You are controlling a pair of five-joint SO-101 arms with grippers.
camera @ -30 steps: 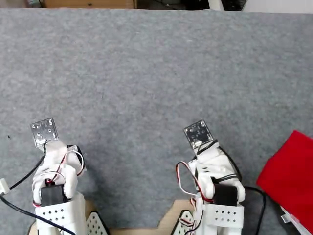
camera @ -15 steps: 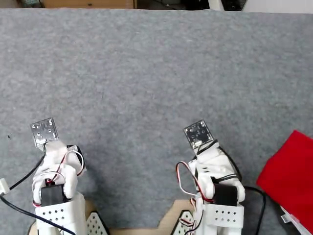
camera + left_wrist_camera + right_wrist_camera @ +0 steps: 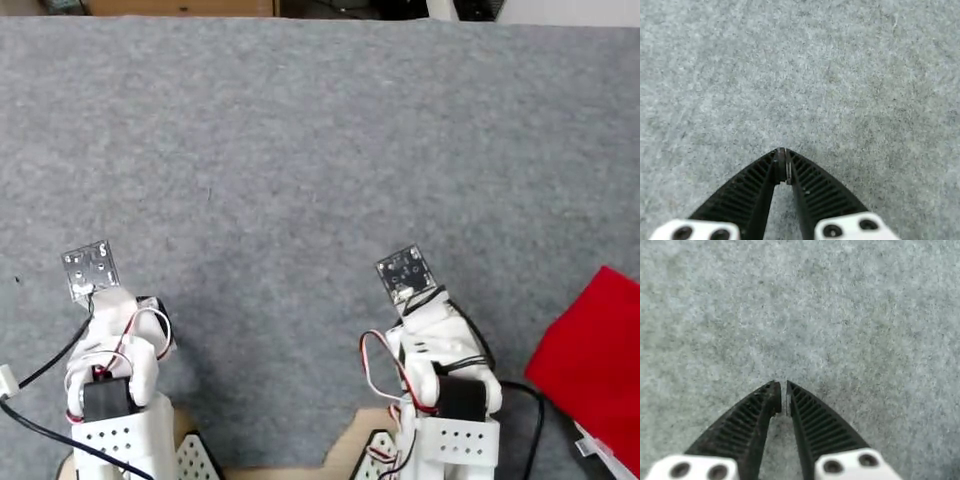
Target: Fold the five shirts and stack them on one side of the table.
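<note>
No motion vs earlier frames: both arms parked as before, red shirt (image 3: 592,352) unshifted. Near: left gripper (image 3: 782,156) clenched, tips touching, nothing held, over grey felt (image 3: 840,75). Ditto right gripper (image 3: 781,392), hairline gap at tips, empty. Shirt flat on felt at high view's right edge, well apart from both jaws, off sideways, not ahead. Long axis unclear, cropped by edge. Nearer: arm (image 3: 432,345) on that side, prob. right arm, unconfirmed.
</note>
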